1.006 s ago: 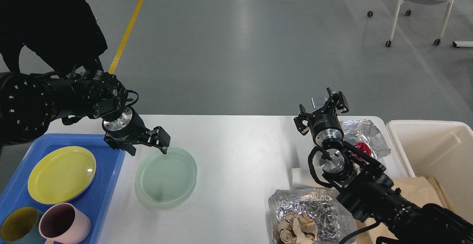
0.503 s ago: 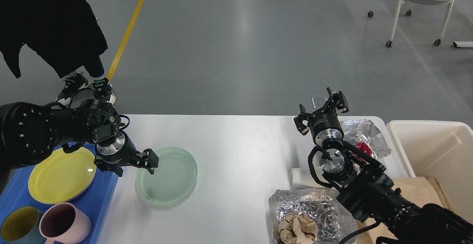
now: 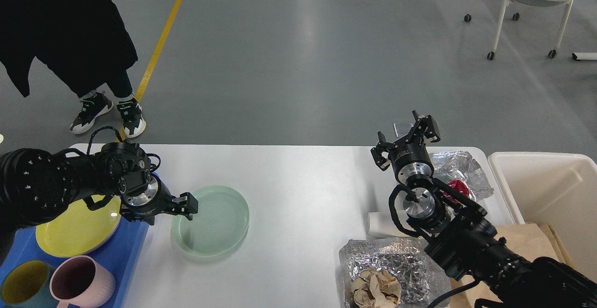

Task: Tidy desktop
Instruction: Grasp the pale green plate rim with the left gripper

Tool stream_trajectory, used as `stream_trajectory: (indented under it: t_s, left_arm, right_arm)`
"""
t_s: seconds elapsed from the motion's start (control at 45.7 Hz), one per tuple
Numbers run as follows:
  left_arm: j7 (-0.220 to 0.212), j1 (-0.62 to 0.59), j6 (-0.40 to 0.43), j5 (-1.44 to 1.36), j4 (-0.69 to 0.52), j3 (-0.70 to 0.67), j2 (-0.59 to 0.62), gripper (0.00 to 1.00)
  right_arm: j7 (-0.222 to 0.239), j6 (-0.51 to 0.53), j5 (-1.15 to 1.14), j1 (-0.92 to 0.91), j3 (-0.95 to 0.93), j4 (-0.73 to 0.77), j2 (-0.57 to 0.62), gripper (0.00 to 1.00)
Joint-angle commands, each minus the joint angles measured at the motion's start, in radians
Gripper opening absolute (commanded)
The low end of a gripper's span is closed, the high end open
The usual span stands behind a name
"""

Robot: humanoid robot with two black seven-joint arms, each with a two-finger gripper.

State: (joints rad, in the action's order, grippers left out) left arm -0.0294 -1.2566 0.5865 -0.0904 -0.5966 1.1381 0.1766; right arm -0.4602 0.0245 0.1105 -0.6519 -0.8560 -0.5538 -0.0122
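Observation:
The desktop [image 3: 298,177] is a white table top. A pale green plate [image 3: 212,221] lies on its left part. My left gripper [image 3: 187,204] sits low at the plate's left rim, seen side-on, and whether its fingers hold the rim does not show. My right gripper [image 3: 408,129] stands above the far right of the desktop, fingers spread, nothing between them. Behind it lies crumpled foil [image 3: 461,164] with a red item [image 3: 459,188]. Another foil sheet [image 3: 389,263] holds crumpled brown paper [image 3: 375,288].
A blue tray [image 3: 130,252] at the left edge holds a yellow plate [image 3: 70,231], a pink cup [image 3: 80,282] and an olive cup [image 3: 22,290]. A cream bin [image 3: 550,182] and brown paper [image 3: 527,240] are at the right. A white block [image 3: 378,224] lies mid-right. A person [image 3: 70,28] stands far left.
My left arm has come down and drawn back left, from the plate's far rim to its left rim. The person's feet have come into view. The right arm has not moved.

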Motion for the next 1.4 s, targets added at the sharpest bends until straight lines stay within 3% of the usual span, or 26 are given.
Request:
stream_trajectory:
  t_s: [0.0,0.175,0.35,0.7,1.006,1.05,1.072,1.137,1.378]
  left_arm:
    - [-0.009,0.011,-0.014,0.0,0.0,-0.009,0.001,0.92]
    - [-0.01,0.023,-0.014,0.0,0.0,-0.034,0.003,0.89]
    - [-0.01,0.034,-0.01,0.0,0.0,-0.043,0.003,0.73]
    - [-0.01,0.054,-0.014,0.0,0.0,-0.043,0.003,0.72]
    - [-0.012,0.057,0.003,-0.002,-0.002,-0.043,0.003,0.38]
    - [-0.012,0.057,0.004,0.0,-0.003,-0.043,0.003,0.3]
    - [-0.012,0.057,0.013,-0.002,-0.006,-0.043,0.003,0.2]
    - [-0.012,0.057,0.035,-0.002,-0.008,-0.043,0.004,0.1]
    - [-0.012,0.06,0.05,-0.002,-0.006,-0.041,0.006,0.03]
  right_arm:
    - [0.0,0.0,0.0,0.0,0.0,0.0,0.0,1.0]
    - [0.0,0.0,0.0,0.0,0.0,0.0,0.0,1.0]
    - [0.0,0.0,0.0,0.0,0.0,0.0,0.0,1.0]
    - [0.0,0.0,0.0,0.0,0.0,0.0,0.0,1.0]
    - [0.0,0.0,0.0,0.0,0.0,0.0,0.0,1.0]
    - [0.0,0.0,0.0,0.0,0.0,0.0,0.0,1.0]
    - [0.0,0.0,0.0,0.0,0.0,0.0,0.0,1.0]
    - [0.0,0.0,0.0,0.0,0.0,0.0,0.0,1.0]
    - [0.0,0.0,0.0,0.0,0.0,0.0,0.0,1.0]
